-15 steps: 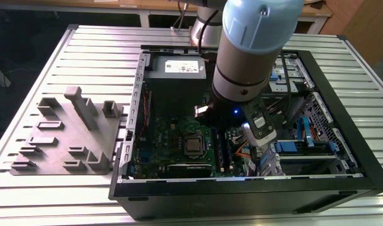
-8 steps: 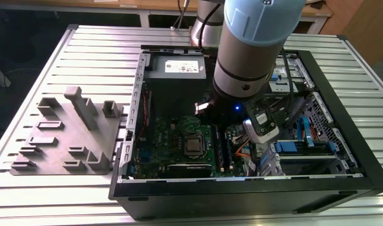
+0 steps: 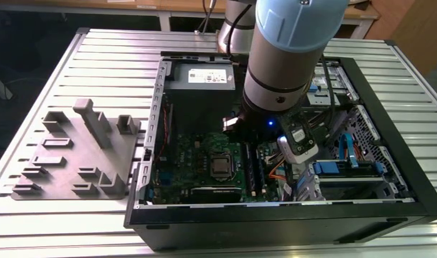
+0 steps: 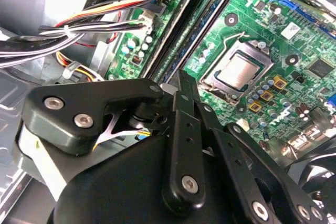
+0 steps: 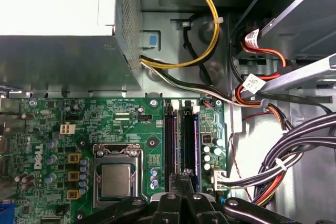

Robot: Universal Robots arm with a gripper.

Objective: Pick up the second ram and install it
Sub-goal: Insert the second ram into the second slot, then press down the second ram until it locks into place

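Inside the open computer case lies the green motherboard with its long black memory slots. A narrow stick with bluish chips, the second ram, stands in the slot beside them; it also shows in the second wrist view. My gripper hangs just above the far part of these slots, its fingers shut together with nothing visible between them. I cannot tell whether the fingertips touch the stick. In the exterior view the arm covers most of the gripper.
The silver processor socket sits beside the slots. The power supply fills the case's far end. Bundles of cables and drive bays crowd the exterior view's right. A grey fixture block stands outside the case.
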